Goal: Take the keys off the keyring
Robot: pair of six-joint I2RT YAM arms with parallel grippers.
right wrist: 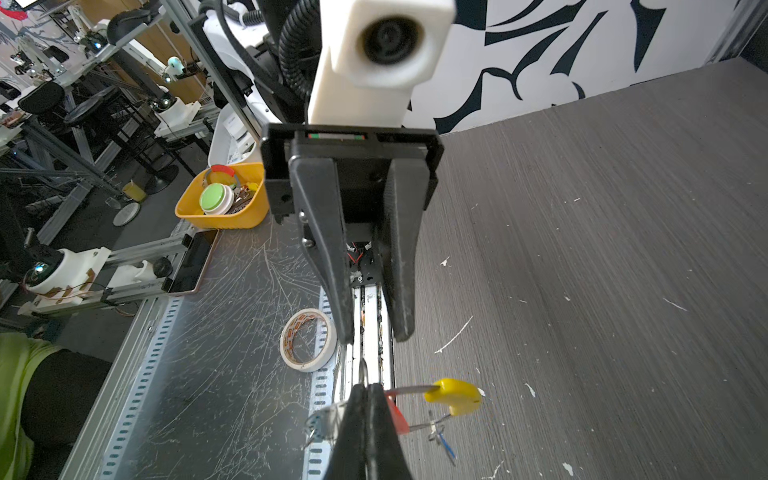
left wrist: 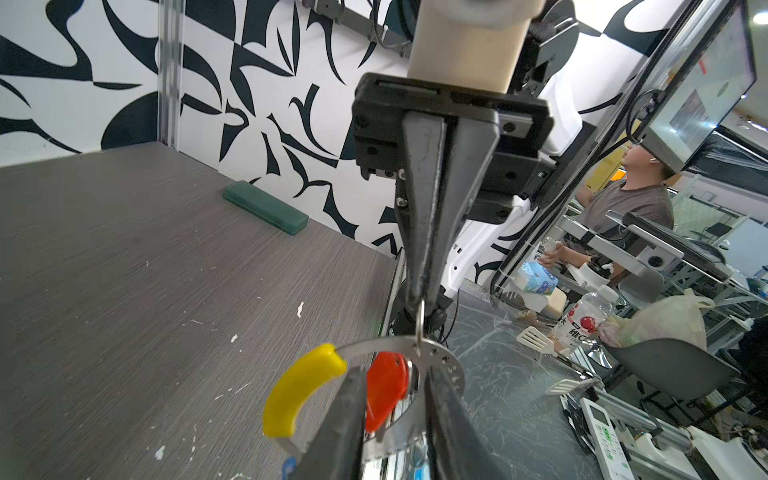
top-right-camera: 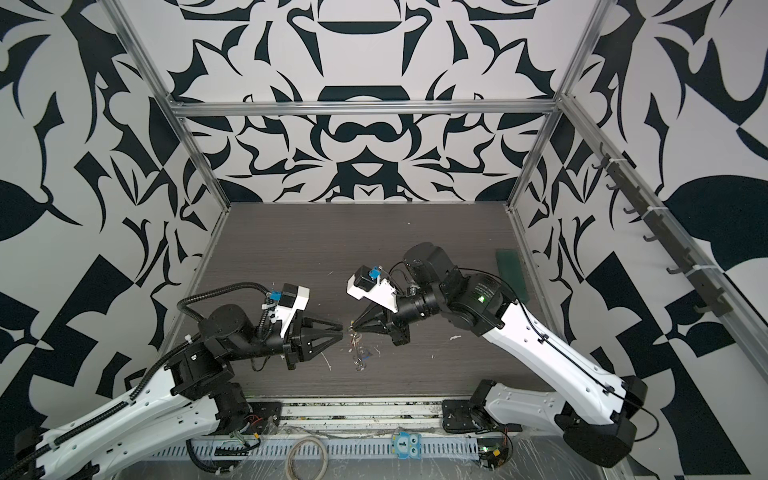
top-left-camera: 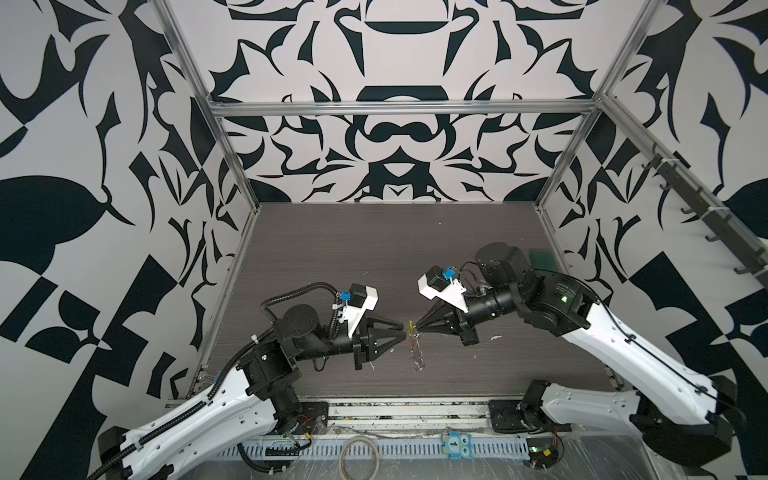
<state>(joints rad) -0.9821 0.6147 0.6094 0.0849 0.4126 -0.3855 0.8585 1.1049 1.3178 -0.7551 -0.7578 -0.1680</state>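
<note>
The keyring (left wrist: 444, 365), a thin grey band with holes and a curved yellow section (left wrist: 303, 390), hangs in the air above the middle of the table. My right gripper (right wrist: 365, 386) is shut on its small metal ring (left wrist: 420, 318). In both top views the two grippers meet tip to tip, the right gripper (top-left-camera: 417, 330) facing the left gripper (top-left-camera: 402, 327). My left gripper (left wrist: 395, 370) has its jaws a little apart, and the red key (left wrist: 386, 390) shows in the gap; I cannot tell whether it is touched. The blue key (right wrist: 448, 449) dangles below the yellow section (right wrist: 455, 397).
A dark green block (top-right-camera: 512, 270) lies by the right wall. A roll of tape (right wrist: 308, 338) sits on the metal apron in front of the table (top-left-camera: 374, 257). A yellow bin (right wrist: 222, 199) stands outside the cell. White flecks dot the tabletop.
</note>
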